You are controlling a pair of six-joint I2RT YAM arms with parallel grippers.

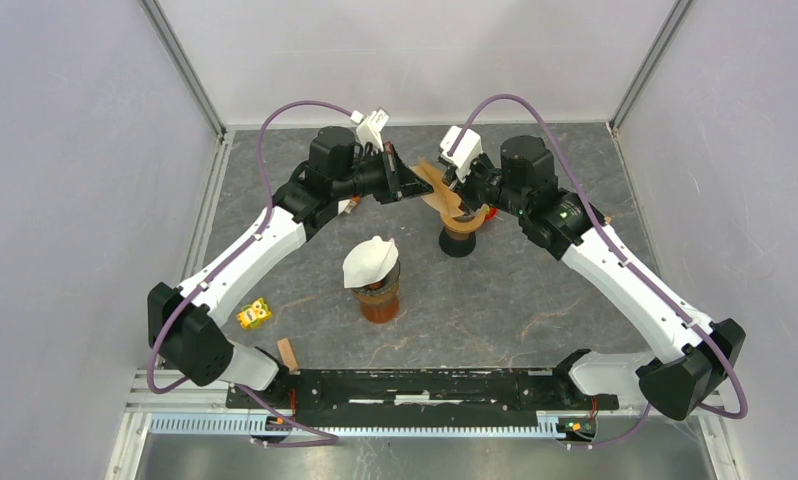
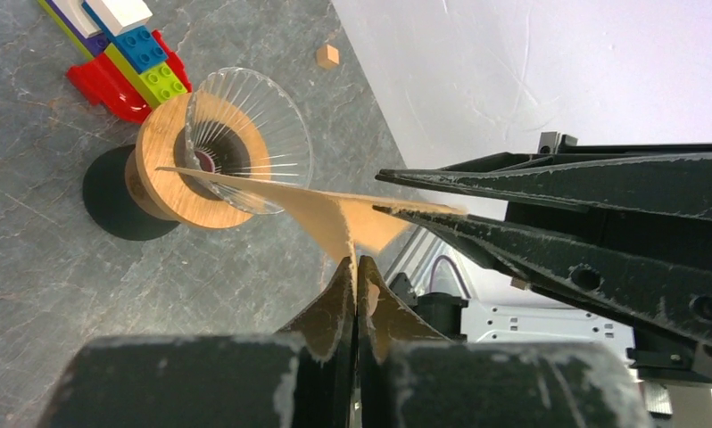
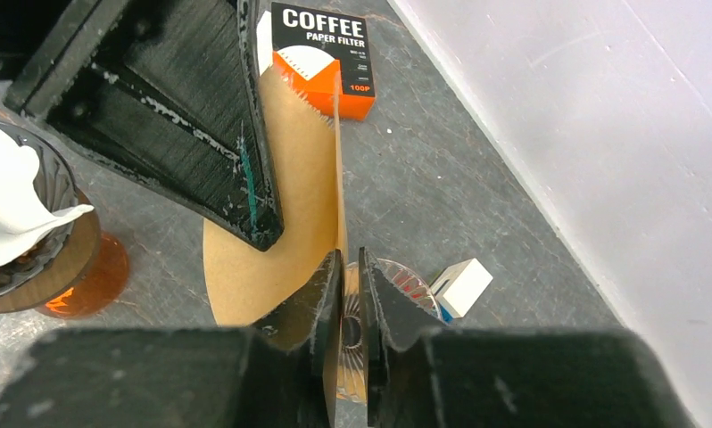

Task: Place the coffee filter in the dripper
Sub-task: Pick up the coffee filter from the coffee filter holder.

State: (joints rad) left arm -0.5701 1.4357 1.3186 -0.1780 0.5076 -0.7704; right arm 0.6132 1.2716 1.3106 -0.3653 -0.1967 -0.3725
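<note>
My left pincer (image 2: 357,267) pinches the brown filter (image 2: 335,214), which reaches ahead to the dripper (image 2: 277,120); my right pincer (image 3: 351,263) stands narrow astride its edge, grip unclear.

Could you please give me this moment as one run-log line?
left gripper: shut on brown filter | right gripper: narrowly open around filter edge | filter over dripper, not seated

Brown coffee filter (image 2: 335,218) (partly open) slants over the glass dripper (image 2: 263,116).
</note>
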